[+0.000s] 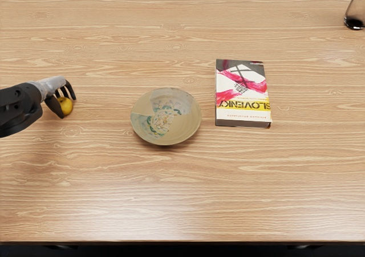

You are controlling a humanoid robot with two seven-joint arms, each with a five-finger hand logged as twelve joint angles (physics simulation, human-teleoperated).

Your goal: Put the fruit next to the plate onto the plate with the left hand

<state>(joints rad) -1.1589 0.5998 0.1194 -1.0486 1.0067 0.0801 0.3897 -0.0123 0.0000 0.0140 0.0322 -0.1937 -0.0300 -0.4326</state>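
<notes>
Plate (189, 113) at centre, holding no fruit. Slightly farther, well to its left, the left hand (59, 95) curls its fingers around the small yellow fruit (67, 105). The shallow fingertip grip may let the fruit slip and roll. Book (242, 93) lies beyond.

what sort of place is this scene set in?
Likely a simulated tabletop test bench: a plain wooden table with a ceramic plate, a book and a yellow fruit gripped by the left hand; a dark glass object stands top right.
</notes>
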